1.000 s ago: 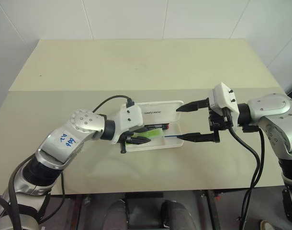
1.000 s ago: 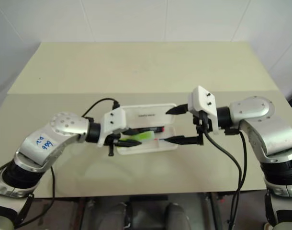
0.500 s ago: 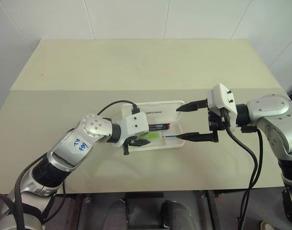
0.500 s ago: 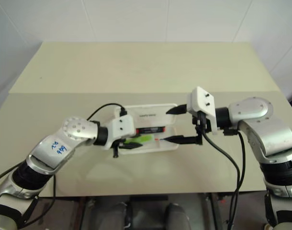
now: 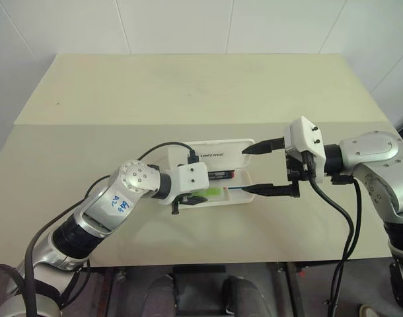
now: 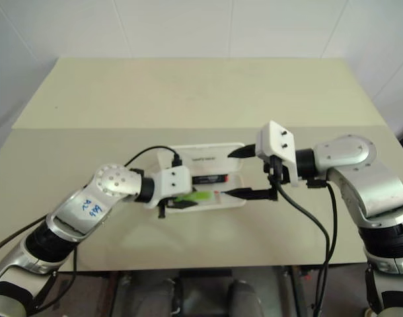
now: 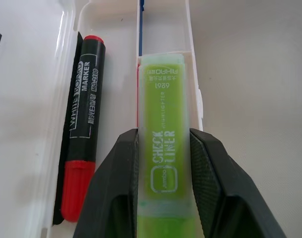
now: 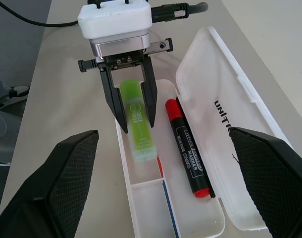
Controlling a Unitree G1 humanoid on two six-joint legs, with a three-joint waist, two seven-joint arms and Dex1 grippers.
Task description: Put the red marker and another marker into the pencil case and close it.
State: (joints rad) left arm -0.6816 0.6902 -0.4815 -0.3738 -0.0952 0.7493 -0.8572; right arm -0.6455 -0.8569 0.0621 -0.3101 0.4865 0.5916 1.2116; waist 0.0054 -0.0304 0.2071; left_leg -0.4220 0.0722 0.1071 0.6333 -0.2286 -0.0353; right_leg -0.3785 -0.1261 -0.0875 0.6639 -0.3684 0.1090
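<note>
- Since a second ago your left gripper (image 7: 163, 163) has pushed further in over the pencil case (image 5: 243, 199), carrying the lime-green marker (image 7: 162, 124) from the tray's near-left end deeper into the front compartment.
- Left fingers (image 7: 122, 173) flank the green marker on both sides; whether they are pinching it or already letting go, you cannot tell (the marker sits flush between them, no gap to read). GRIP UNCERTAIN.
- Red marker (image 7: 86, 114) already lies in the tray's rear lane, next to the open lid (image 8: 225, 94), parallel to the green one.
- Right gripper (image 5: 267, 166) hangs spread wide at the case's right end, empty, one finger by the lid and one by the tray.
- Risks from here, as I judge them:
  - Pulling back before the fingers fully part could drag the green marker out over the rim.
  - Green marker's far end looks to butt on the tray divider (image 7: 140, 29); if it rides up there, the lid may not shut flat.
  - Nothing grips the case, so closing the lid could skid it across the table (image 5: 188, 92).
</note>
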